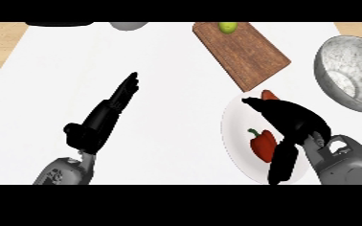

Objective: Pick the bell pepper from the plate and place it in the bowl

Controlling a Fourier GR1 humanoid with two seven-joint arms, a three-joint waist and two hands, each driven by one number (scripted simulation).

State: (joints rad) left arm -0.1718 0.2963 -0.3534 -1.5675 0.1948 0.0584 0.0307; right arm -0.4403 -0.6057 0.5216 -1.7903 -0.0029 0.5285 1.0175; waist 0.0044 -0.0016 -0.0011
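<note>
White counter (176,105): carries everything, and it is bare between the two hands.
Wooden cutting board (244,52): far, right of centre and slanted. Its near corner comes close to the plate's far rim. It plays no part in this step, so I would keep the carry to its right.
Plate (233,129): white, near right, partly hidden by the right hand.
Bowl (339,67): grey and speckled, at the right edge and farther away than the plate, cut off by the frame. It looks deep, so the pepper should probably be lifted over its near-left rim rather than slid.
Right hand (297,122): over the plate and spread, with the fingers stretched far-left and the thumb pointing toward the near side. It holds nothing.
Left hand (99,122): near left, fingers straight and together, well apart from the plate, resting.
Bell pepper (263,146): red with a green stem, lying on the plate's near half just left of the thumb, not gripped. The step looks like the reach before the grasp. To do it well, the hand should likely shift left until the pepper's body sits between thumb and fingers. It should close on the body, not the stem.
Green fruit (228,27): on the board's far end, well clear of the path.
</note>
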